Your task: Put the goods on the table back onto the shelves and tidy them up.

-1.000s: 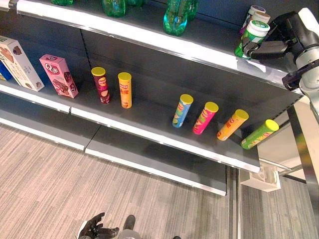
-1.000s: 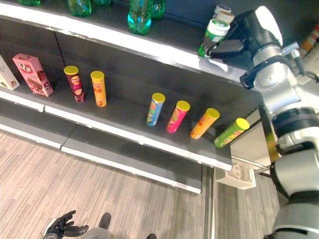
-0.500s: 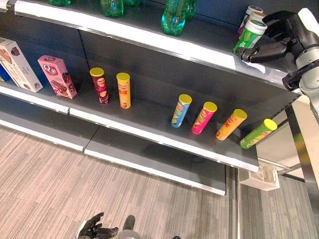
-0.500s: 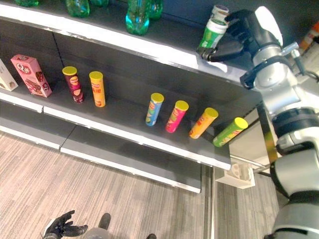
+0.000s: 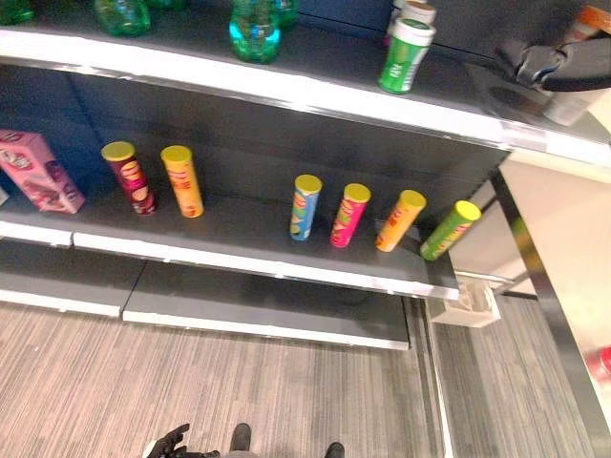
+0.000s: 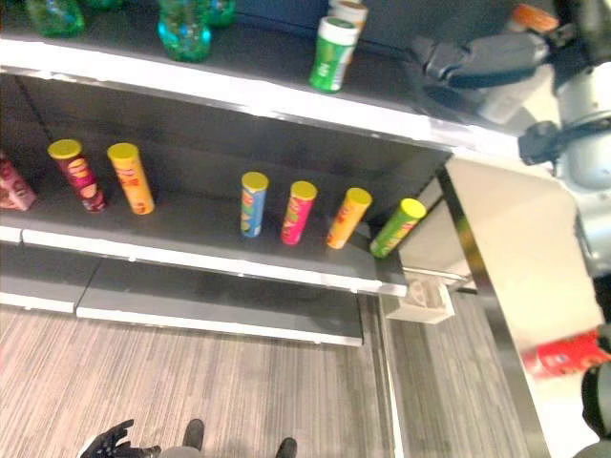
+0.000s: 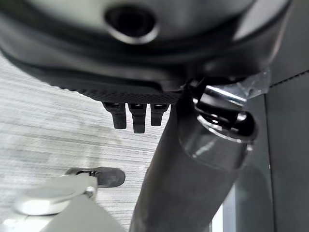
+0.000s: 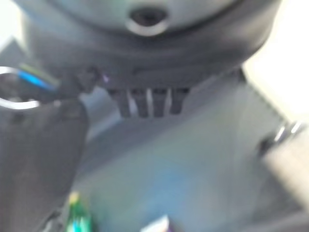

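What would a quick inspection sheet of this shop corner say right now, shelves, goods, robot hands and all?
Surface: upper shelf and middle shelf, dark with pale front edges.
Job's things: green can stands upright on the upper shelf, nothing touching it; red can stands on the pale table to the right.
Clutter: six yellow-lidded tubes on the middle shelf, the rightmost leaning most; green bottles on the upper shelf; pink box.
Hands: right hand over the upper shelf's right end, open, holding nothing; left hand low over the floor, fingers relaxed.
Cables: nothing seen.
Surroundings: grey striped floor.
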